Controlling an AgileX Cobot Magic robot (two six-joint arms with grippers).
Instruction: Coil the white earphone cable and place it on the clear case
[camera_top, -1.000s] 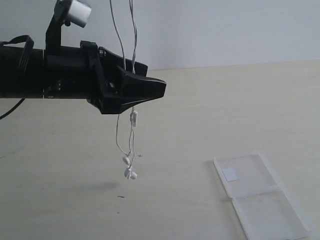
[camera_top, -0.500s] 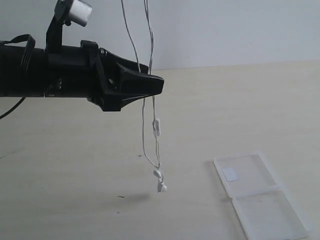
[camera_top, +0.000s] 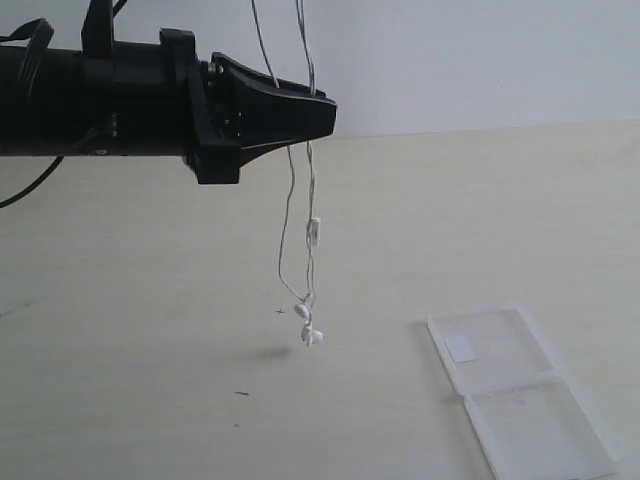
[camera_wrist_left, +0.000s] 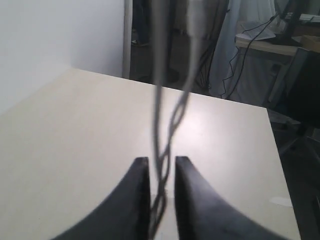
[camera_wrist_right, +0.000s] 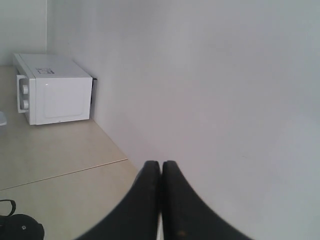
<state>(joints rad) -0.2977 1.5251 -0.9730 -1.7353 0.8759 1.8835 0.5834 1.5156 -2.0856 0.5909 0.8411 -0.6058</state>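
The white earphone cable (camera_top: 291, 200) hangs in two strands from above the exterior view's top. Its inline remote (camera_top: 314, 232) and two earbuds (camera_top: 308, 330) dangle above the table. My left gripper (camera_top: 330, 115) points right, level, high over the table. In the left wrist view the left gripper (camera_wrist_left: 161, 159) is open by a narrow gap, and the twisted cable (camera_wrist_left: 172, 125) runs through it. The right gripper (camera_wrist_right: 161, 162) is shut, with a thin white sliver between its fingers; it is out of the exterior view. The clear case (camera_top: 520, 400) lies open and flat at the lower right.
A white sticker (camera_top: 461, 347) marks the case's far half. A white wall stands behind the beige table (camera_top: 150, 330). The right wrist view shows a white microwave-like box (camera_wrist_right: 52, 95) against the wall. Beyond the table's far edge, the left wrist view shows dark cluttered furniture.
The hanging cable has shifted right, from behind the left fingers to near their tip, and its earbuds have risen a little. The left arm has moved up slightly.
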